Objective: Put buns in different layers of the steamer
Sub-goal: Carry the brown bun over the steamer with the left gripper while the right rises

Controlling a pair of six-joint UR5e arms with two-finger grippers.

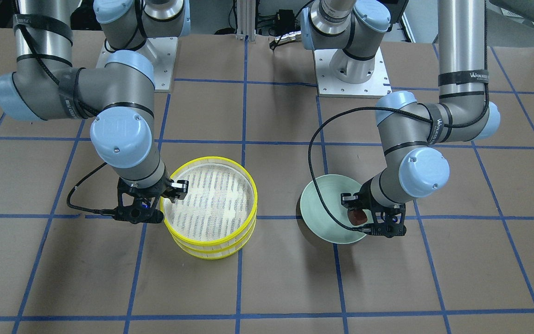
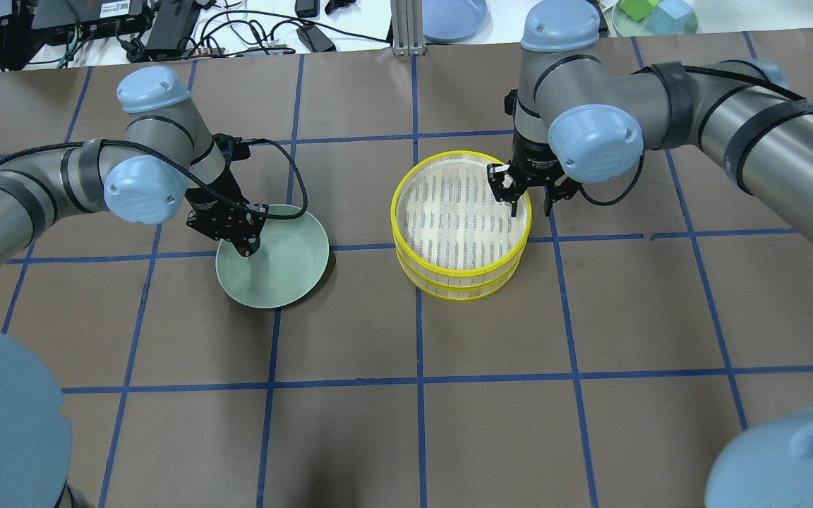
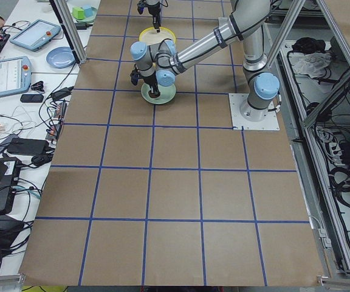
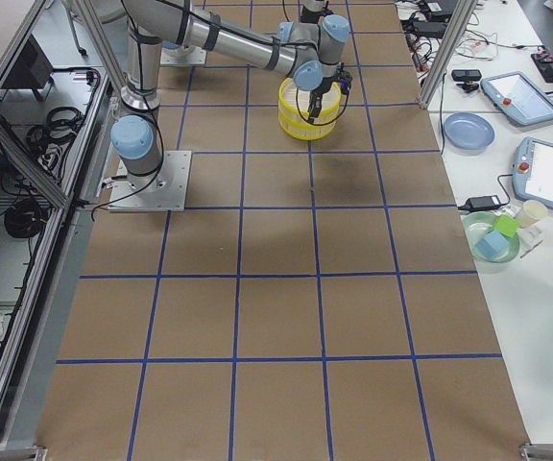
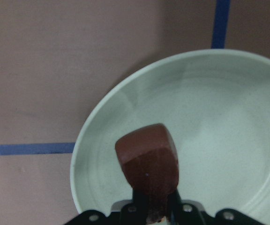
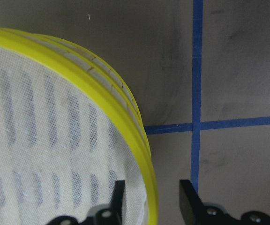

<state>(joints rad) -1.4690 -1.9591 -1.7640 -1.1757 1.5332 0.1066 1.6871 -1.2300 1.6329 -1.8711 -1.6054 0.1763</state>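
One worktop (image 2: 378,423): brown, blue tape grid, carries everything.
Steamer layers (image 1: 211,248): two, stacked near the middle, yellow rims aligned; no bun shows on the top mesh.
Plate (image 2: 293,261): pale green, well apart from the stack, on the robot's left.
Right fingers (image 6: 187,199): wide, straddling the top rim, one inside and one outside, not pinching.
Left fingers (image 1: 348,199): clamped on the brown bun, over the plate.
Brown bun (image 5: 147,157): held above the plate's inner slope; whether it touches, cannot tell.
Cream bun: not seen; maybe under the top layer, cannot tell.
Progress: roughly midway at best. Brown bun picked but not delivered; no bun visibly placed.
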